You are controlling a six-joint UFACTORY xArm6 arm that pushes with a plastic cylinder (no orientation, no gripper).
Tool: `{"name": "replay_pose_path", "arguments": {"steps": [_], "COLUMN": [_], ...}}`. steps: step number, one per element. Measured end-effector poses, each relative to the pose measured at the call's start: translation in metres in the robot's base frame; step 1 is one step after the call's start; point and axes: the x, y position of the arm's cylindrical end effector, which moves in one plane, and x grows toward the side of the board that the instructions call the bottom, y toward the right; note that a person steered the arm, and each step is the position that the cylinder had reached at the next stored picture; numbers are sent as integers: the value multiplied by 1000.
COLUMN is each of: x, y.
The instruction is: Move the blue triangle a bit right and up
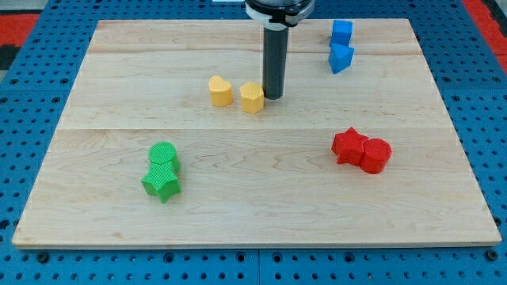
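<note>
The blue triangle (341,58) lies near the view's top right on the wooden board (253,182). A blue cube (341,32) sits just above it, close or touching. My tip (273,96) is down on the board left of the blue triangle, about a fifth of the board's width away. The tip stands right beside a yellow hexagon-like block (252,97), on that block's right side, touching or nearly so.
A yellow heart-shaped block (220,91) lies left of the yellow one by my tip. A red star (348,146) and a red cylinder (376,155) sit together at the right. A green cylinder (163,157) and green star (161,183) sit at the lower left.
</note>
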Motion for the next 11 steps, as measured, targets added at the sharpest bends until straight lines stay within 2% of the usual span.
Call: {"name": "replay_pose_path", "arguments": {"steps": [2,3,5,7,9,11], "x": [-9,-11,-59,-80,-50,-69], "y": [-34,6,105,120,120,152]}}
